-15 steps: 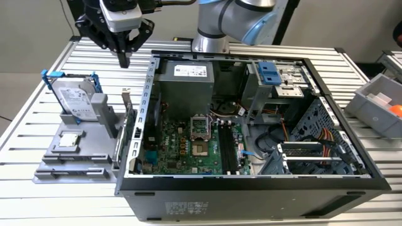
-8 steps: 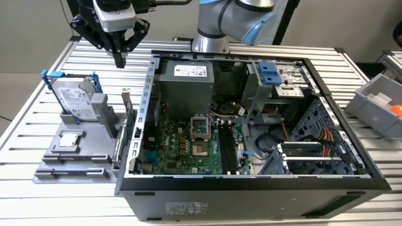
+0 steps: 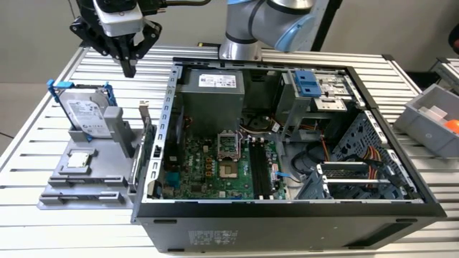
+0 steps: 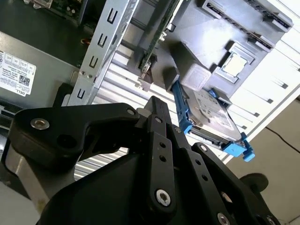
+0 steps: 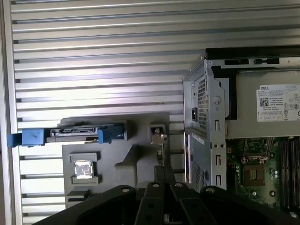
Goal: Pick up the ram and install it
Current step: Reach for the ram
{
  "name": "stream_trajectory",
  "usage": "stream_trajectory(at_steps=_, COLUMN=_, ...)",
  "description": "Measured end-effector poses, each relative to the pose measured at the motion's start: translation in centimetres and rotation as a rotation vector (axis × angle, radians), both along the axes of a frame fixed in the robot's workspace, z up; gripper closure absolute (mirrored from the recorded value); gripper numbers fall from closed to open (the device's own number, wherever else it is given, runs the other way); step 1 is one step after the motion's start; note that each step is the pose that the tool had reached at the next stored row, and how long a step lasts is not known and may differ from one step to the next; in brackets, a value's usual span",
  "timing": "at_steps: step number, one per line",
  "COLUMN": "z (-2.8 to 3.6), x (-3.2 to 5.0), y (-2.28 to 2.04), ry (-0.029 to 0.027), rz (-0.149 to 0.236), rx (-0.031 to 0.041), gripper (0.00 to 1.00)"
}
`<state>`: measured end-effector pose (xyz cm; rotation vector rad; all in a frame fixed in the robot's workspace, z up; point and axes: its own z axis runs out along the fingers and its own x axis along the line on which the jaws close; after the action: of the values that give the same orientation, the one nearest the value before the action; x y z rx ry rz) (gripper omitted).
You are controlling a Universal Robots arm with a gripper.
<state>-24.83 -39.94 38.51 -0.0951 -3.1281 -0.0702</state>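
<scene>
Gripper (image 3: 129, 69): fingers pressed together, nothing held, pointing straight down over the grey holder (image 3: 107, 185), at the exterior view's left. Holder contents:
- 1 hard drive (image 3: 90, 113) in a blue bracket
- 1 processor chip (image 3: 79, 159)
- ram (image 5: 79, 194), apparently the dark strip slotted beside the chip
- 1 green card (image 3: 148, 137)

Open computer case (image 3: 287, 220), at the exterior view's right: motherboard (image 3: 201, 172).

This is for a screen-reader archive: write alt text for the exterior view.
A robot gripper hovers above a grey holder carrying a hard drive, at the exterior view's left of an open computer case on a slatted metal table.
</scene>
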Motion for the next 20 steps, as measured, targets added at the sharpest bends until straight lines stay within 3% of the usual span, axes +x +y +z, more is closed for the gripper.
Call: stream_trajectory(at_steps=20, z=-0.05, x=-2.88, y=0.0, ry=0.0, rz=0.01, rx=0.0, gripper=1.0)
